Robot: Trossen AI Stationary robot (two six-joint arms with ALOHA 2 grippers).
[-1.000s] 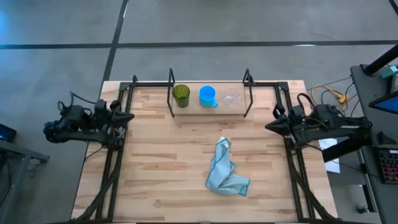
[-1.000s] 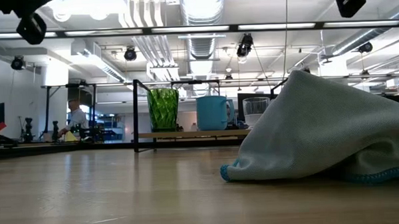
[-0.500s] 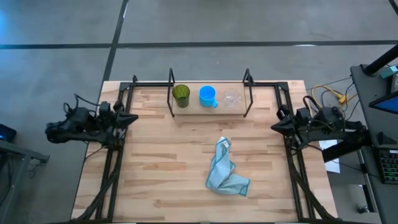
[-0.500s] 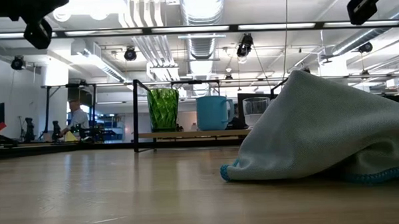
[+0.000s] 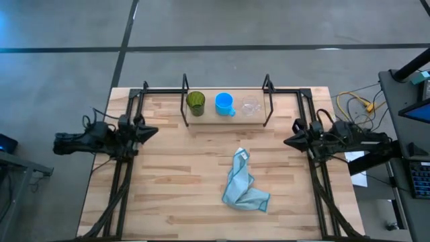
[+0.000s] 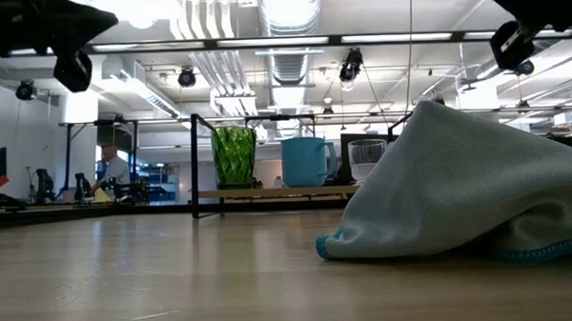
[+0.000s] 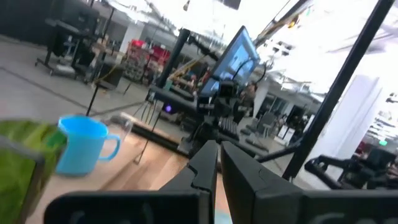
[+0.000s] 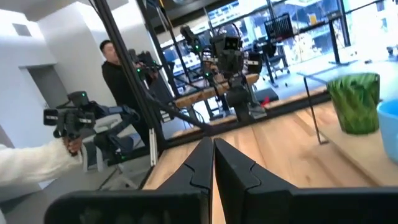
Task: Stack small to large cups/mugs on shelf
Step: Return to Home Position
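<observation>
A dark green cup point(image 5: 195, 103), a bright blue mug with a handle point(image 5: 224, 103) and a small clear glass point(image 5: 250, 107) stand in a row on the narrow wooden shelf point(image 5: 226, 115) at the table's far side; in the low view they show as green point(image 6: 233, 157), blue point(image 6: 306, 161) and glass point(image 6: 367, 160). My left gripper point(image 5: 153, 131) is shut and empty at the table's left edge. My right gripper point(image 5: 287, 142) is shut and empty at the right edge. Each wrist view shows its own shut fingers: left point(image 7: 219, 160), right point(image 8: 213, 154).
A crumpled light blue cloth point(image 5: 243, 183) lies on the tabletop right of centre, near the front; it fills the low view's right point(image 6: 468, 187). Black frame rails point(image 5: 124, 175) run along both table sides. A person point(image 8: 118, 78) stands in the room beyond the table.
The left gripper has moved slightly rightward and the right one has hardly moved sideways, both staying shut. The cups and the cloth have kept still.
</observation>
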